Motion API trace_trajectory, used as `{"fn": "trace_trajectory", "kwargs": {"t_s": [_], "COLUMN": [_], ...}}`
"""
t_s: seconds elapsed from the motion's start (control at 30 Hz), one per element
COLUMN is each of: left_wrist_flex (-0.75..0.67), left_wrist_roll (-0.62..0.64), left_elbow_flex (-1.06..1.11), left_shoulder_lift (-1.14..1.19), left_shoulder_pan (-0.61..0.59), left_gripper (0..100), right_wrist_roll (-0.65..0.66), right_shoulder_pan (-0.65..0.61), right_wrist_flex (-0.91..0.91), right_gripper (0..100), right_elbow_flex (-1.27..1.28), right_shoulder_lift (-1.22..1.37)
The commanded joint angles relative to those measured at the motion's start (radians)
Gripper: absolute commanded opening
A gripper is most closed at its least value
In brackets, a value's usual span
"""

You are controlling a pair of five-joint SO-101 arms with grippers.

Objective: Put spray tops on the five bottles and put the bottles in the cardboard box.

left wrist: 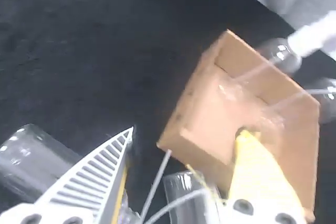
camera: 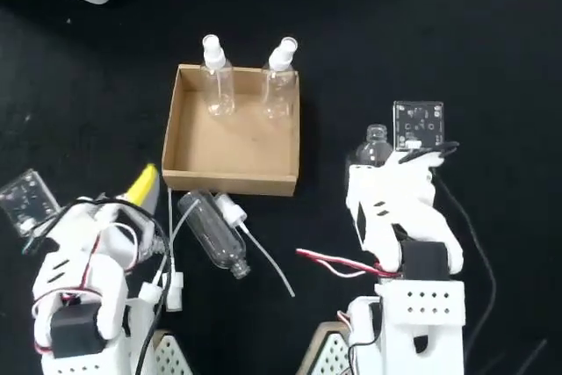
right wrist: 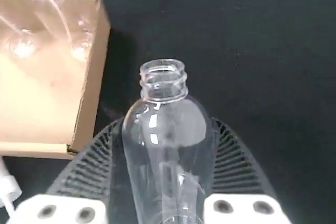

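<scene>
The cardboard box (camera: 233, 142) lies open at mid-table. Two capped bottles (camera: 217, 76) (camera: 281, 76) stand inside it at the far wall. In front of the box a clear uncapped bottle (camera: 213, 233) lies on its side, with a white spray top (camera: 230, 210) and its tube beside it. My right gripper (camera: 378, 164) (right wrist: 168, 124) is shut on an upright bottle (right wrist: 165, 129) whose neck is bare, to the right of the box. My left gripper (camera: 123, 199) (left wrist: 186, 132) stands open near the box's front left corner, with a thin tube (left wrist: 157, 182) and a clear bottle end (left wrist: 181, 184) between its fingers.
Black cloth covers the table (camera: 457, 50). Another clear bottle (left wrist: 26, 156) lies just outside the left gripper's white finger. Small white pieces (camera: 173, 287) and red wires (camera: 338, 265) lie near the arm bases. Open cloth stretches left and right of the box.
</scene>
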Motion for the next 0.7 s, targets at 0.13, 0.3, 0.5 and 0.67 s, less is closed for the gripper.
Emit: {"fn": "trace_trajectory", "kwargs": {"t_s": [0.13, 0.3, 0.5, 0.67], "left_wrist_flex": [-0.006, -0.008, -0.094, -0.098], "left_wrist_roll": [0.002, 0.006, 0.054, 0.080], "left_elbow_flex": [-0.061, -0.062, -0.064, -0.062], "left_shoulder_lift": [0.003, 0.005, 0.005, 0.005], "left_shoulder_pan": [0.237, 0.349, 0.478, 0.584], "left_gripper": [18, 11, 4, 3], "right_wrist_roll": [-0.011, -0.011, -0.011, -0.011], "right_shoulder_pan": [0.029, 0.046, 0.060, 0.060], "right_wrist_flex": [-0.109, -0.141, -0.141, -0.141], "right_gripper": [9.2, 9.2, 9.2, 9.2], "right_elbow_flex": [0.045, 0.064, 0.064, 0.065], "right_shoulder_lift": [-0.038, -0.038, -0.038, -0.038]}}
